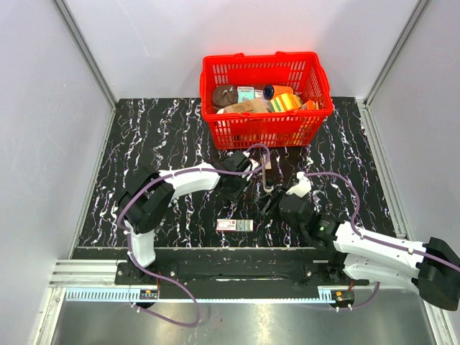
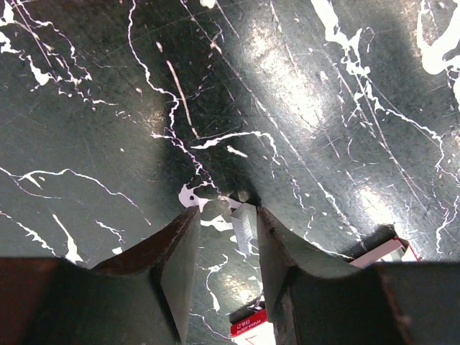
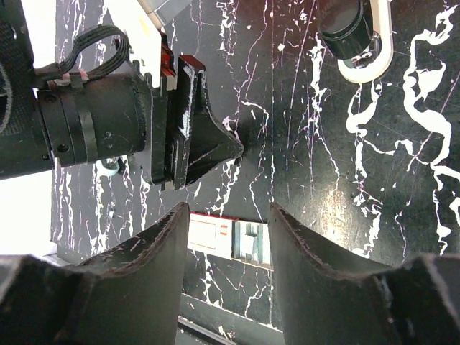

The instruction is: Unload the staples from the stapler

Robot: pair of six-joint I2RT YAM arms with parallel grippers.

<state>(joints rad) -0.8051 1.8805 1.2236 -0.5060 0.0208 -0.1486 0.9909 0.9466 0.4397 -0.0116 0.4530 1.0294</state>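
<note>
The staples (image 2: 244, 227), a short silvery strip, sit between my left gripper's fingers, against the inner face of the right finger (image 2: 277, 251), just above the black marbled table. My left gripper (image 2: 228, 215) is open, with a wide gap beside the strip. In the top view it (image 1: 233, 191) is at the table's middle. My right gripper (image 3: 230, 212) is open and empty, close to the right of the left one (image 1: 273, 205). A dark object (image 1: 268, 183) between the two grippers may be the stapler; I cannot tell.
A flat red-and-white box (image 1: 235, 225) lies near the front edge, below both grippers; it shows between my right fingers (image 3: 228, 239) and under my left gripper (image 2: 248, 323). A red basket (image 1: 266, 128) full of items stands at the back. A black-and-white round part (image 3: 357, 36) is nearby.
</note>
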